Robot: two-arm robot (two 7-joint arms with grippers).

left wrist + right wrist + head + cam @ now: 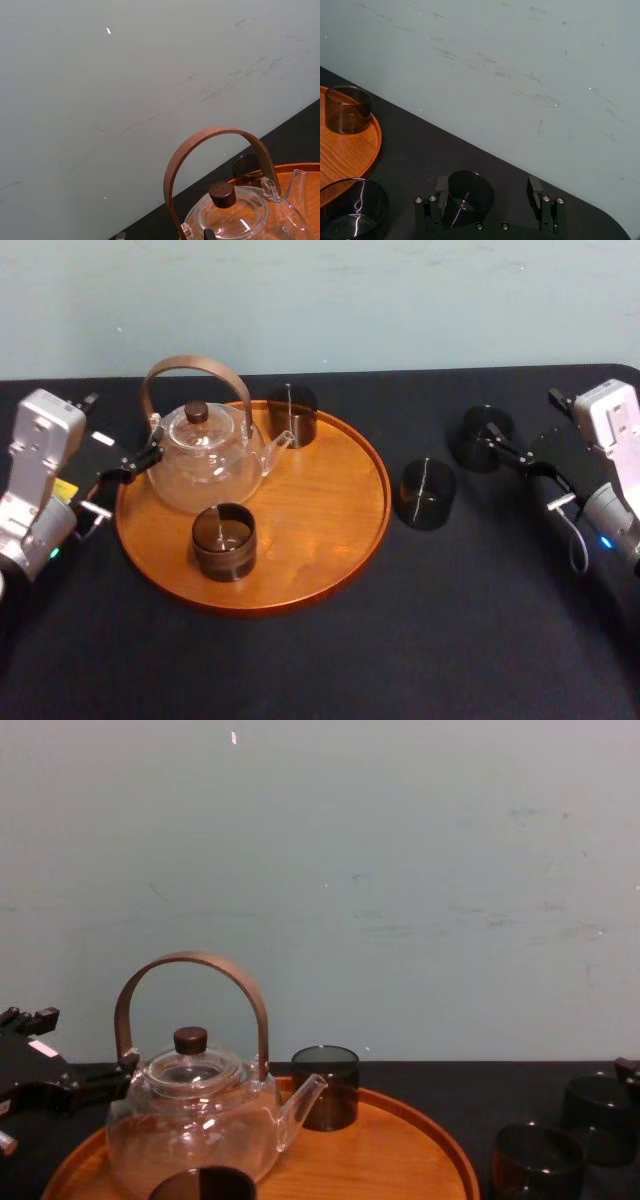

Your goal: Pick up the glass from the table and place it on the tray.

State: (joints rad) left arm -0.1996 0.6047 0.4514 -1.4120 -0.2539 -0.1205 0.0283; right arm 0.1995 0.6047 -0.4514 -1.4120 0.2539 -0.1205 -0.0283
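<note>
Two smoky glasses stand on the black table [330,660] right of the tray [330,530]. My right gripper [497,443] is at the farther glass [478,435]. In the right wrist view this glass [467,197] sits between the spread fingers [535,187], nearer one of them, and the gripper [488,189] is open. The nearer glass [425,495] stands free between that glass and the tray. Two more glasses [224,540] [293,415] stand on the tray. My left gripper [148,457] is parked open at the tray's left rim.
A clear glass teapot [205,455] with a brown hoop handle stands on the tray's left half, close to my left gripper. A pale wall rises behind the table's far edge. Bare black tabletop lies in front of the tray and to its right.
</note>
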